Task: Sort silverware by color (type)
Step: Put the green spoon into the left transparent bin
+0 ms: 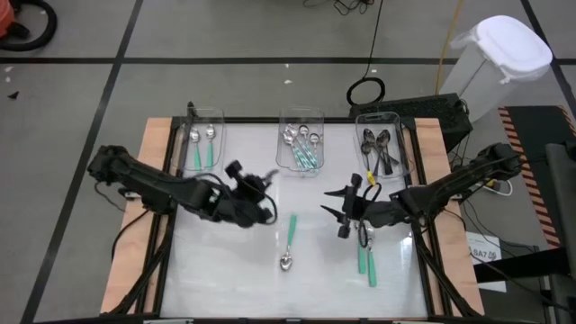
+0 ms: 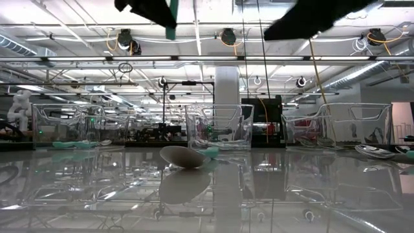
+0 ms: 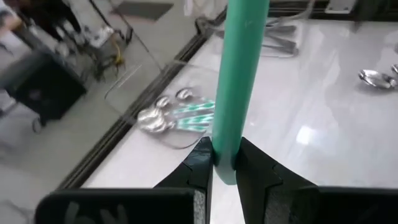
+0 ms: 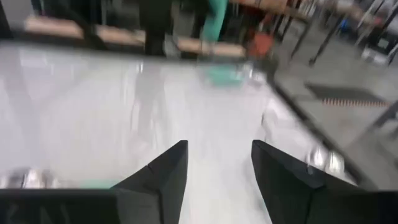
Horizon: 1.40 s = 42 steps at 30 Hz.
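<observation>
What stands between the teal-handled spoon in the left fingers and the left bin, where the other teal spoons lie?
Nothing visible. The left gripper holds the teal-handled spoon above the table, and the glossy surface toward the left bin shows no object in the high view. The loose spoon lies on the other side.

Three bins stand in a row along the far edge of the counter (image 1: 225,270). The left bin (image 1: 203,135) holds two spoons, the middle bin (image 1: 301,144) a small pile, and the right bin (image 1: 382,148) a few more. One spoon (image 1: 289,241) lies in the middle of the counter. Two more spoons (image 1: 367,259) lie side by side to its right. The left hand (image 3: 222,163) holds a spoon handle (image 3: 239,74) above the counter.
</observation>
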Motion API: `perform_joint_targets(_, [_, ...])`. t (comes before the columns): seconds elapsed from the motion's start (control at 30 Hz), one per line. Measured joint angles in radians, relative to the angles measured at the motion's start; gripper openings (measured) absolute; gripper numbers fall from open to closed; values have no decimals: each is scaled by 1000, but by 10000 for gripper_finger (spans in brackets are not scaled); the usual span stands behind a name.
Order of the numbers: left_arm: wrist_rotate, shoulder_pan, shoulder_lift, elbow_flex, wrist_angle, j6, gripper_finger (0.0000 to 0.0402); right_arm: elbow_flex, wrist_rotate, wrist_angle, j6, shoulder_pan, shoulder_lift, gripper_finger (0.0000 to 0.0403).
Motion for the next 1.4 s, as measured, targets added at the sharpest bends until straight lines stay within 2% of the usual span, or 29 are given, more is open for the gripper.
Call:
perform_joint_targets(0.17, [114,89,-87,0,-160,-44,44,-1,-1,-144,71,28,-7,171])
perform_joint_targets(0.43, [273,266,-173,-1,-335,-31,44,-1,0,-139,15,45,-12,171])
perform_joint_targets(0.67, [392,423,-245,-3,-473,-14,44,-2,-1,-203,1,45,-24,171])
perform_joint_targets(0.87, [534,580,-293,-3,-484,55,44,-1,0,-213,-10,48,-29,171])
perform_joint_targets(1.17, [646,839,-293,-8,-517,137,44,-1,0,-226,-10,54,-29,171])
perform_joint_targets(1.4, [817,1032,-293,-108,-497,174,43,-1,0,-249,-9,69,-29,171])
